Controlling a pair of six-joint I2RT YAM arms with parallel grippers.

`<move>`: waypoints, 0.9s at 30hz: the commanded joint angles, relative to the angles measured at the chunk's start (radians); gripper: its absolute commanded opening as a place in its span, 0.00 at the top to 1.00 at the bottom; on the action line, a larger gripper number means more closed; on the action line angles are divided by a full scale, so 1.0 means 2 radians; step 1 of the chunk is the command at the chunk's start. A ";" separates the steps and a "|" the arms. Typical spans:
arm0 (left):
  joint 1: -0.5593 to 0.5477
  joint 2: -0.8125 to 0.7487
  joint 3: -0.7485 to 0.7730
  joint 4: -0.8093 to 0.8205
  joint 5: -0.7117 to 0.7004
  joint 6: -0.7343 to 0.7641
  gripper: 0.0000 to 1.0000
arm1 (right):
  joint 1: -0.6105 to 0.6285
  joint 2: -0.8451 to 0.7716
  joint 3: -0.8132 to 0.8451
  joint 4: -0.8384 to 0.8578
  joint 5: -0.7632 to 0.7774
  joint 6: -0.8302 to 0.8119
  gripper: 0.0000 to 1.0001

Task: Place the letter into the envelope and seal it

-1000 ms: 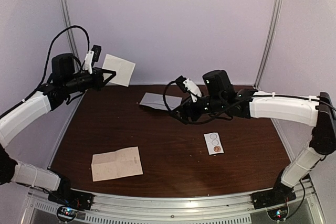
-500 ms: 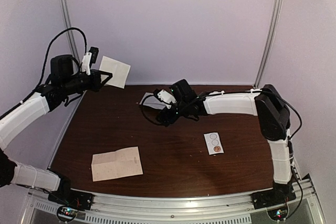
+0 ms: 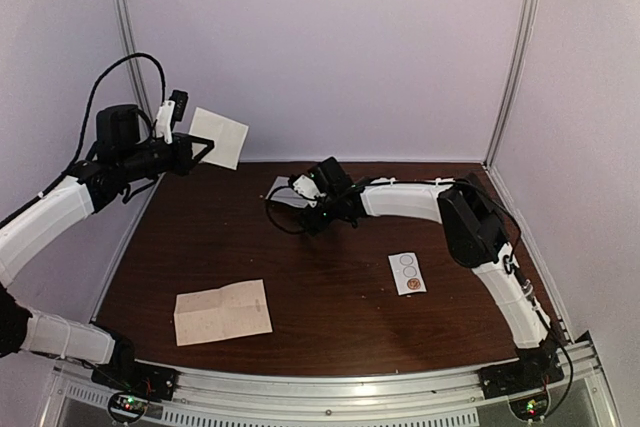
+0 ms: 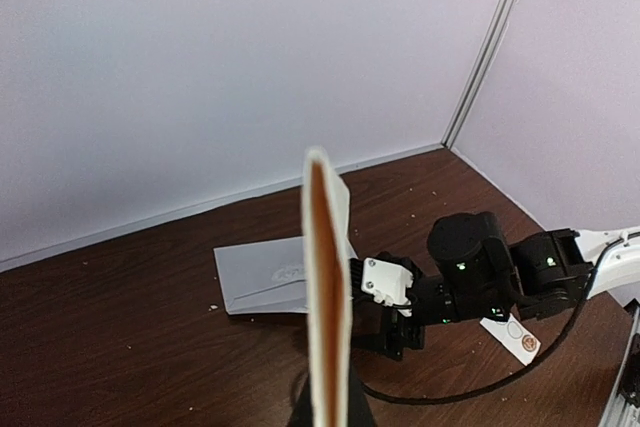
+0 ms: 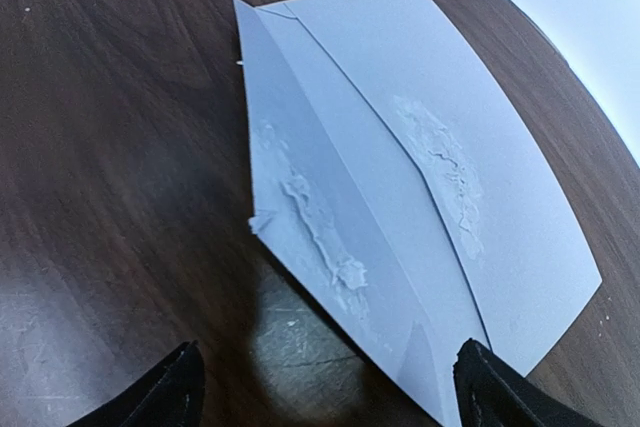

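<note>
My left gripper (image 3: 203, 147) is raised above the table's back-left corner, shut on the folded white letter (image 3: 220, 136). In the left wrist view the letter (image 4: 327, 277) stands edge-on between the jaws. The pale grey envelope (image 3: 283, 192) lies flat near the back wall, its pointed flap open (image 5: 330, 237). My right gripper (image 3: 312, 213) hovers low at the envelope's near edge, open; its fingertips (image 5: 182, 387) straddle the flap side of the envelope (image 5: 430, 177) with nothing held. The right gripper (image 4: 398, 329) also shows just right of the envelope (image 4: 262, 277).
A creased cream sheet of paper (image 3: 222, 312) lies at the front left of the brown table (image 3: 330, 287). A small white sticker strip with circles (image 3: 407, 273) lies right of centre. Walls close in the back and both sides.
The right arm has stretched out leftward and back, bringing its open gripper from mid-table to the envelope's edge. The left gripper with the letter shifted slightly left, then held still.
</note>
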 commanded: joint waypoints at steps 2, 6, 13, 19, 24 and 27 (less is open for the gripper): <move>0.002 -0.012 -0.003 0.012 0.004 -0.003 1.00 | -0.005 0.025 0.035 -0.018 0.044 -0.012 0.14; 0.002 -0.014 -0.003 0.012 0.004 -0.003 1.00 | -0.007 0.033 0.035 -0.002 0.053 -0.012 0.18; 0.002 -0.017 -0.003 0.015 0.007 -0.003 1.00 | -0.009 0.042 0.044 0.014 0.047 -0.007 0.44; 0.002 -0.017 -0.003 0.015 0.009 -0.002 1.00 | -0.010 0.044 0.058 0.012 0.034 -0.006 0.78; 0.002 -0.020 -0.005 0.016 0.005 0.002 1.00 | -0.010 0.004 0.034 0.016 0.026 0.013 1.00; 0.002 -0.022 -0.005 0.015 0.003 0.003 1.00 | -0.008 -0.050 -0.011 0.019 0.016 0.036 1.00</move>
